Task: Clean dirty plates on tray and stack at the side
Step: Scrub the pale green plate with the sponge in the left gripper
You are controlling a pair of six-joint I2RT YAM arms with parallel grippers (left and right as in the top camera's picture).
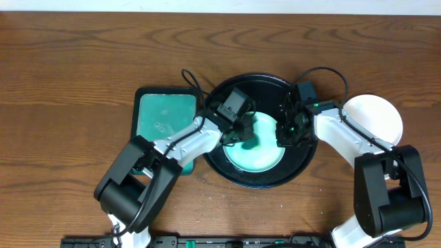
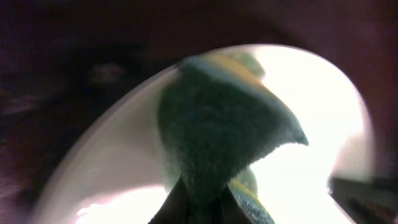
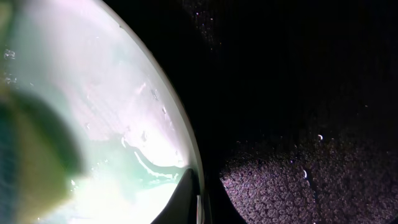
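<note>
Left tool (image 1: 242, 138) grips a green sponge (image 2: 217, 137) on the teal-smeared plate (image 1: 260, 157); right tool (image 1: 288, 131) pinches its rim. Black tray (image 1: 258, 181) beneath holds it.

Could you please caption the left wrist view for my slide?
A dark sponge, clamped in the left gripper, rests against a pale plate.

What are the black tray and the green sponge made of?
The tray looks like glossy black plastic, maybe lacquer: its rim catches the light. The sponge looks like yellow foam under a fuzzy green scouring layer.
</note>
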